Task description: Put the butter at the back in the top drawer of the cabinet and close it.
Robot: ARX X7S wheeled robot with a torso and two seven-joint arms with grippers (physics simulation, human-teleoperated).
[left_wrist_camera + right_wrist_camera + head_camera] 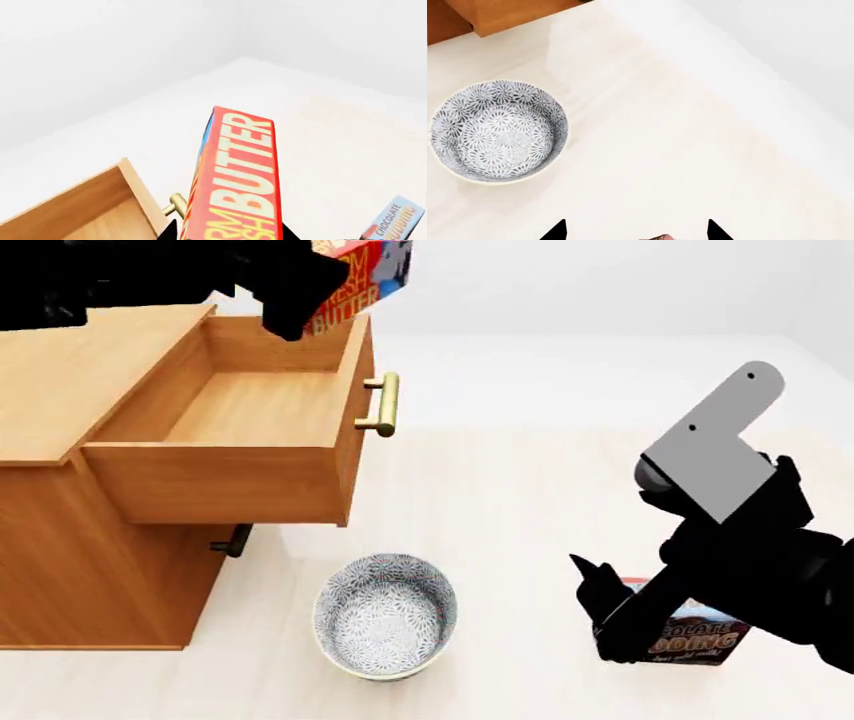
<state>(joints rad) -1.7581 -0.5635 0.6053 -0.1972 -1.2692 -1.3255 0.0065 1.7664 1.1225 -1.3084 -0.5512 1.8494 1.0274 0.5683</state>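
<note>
Butter (363, 280) pinched in left gripper (296, 302) above open top drawer (254, 410).
Left wrist view alone shows its long axis extending away from the fingers; right gripper (635, 231) fingers spread, visible in the head view and the right wrist view.

I count: one butter (363, 280) box upper left of head frame, one pudding box (694, 638) lower right, one patterned bowl (384, 616) bottom centre, one cabinet (80, 540) left, two brass handles (382, 404) visible, two grippers.
</note>
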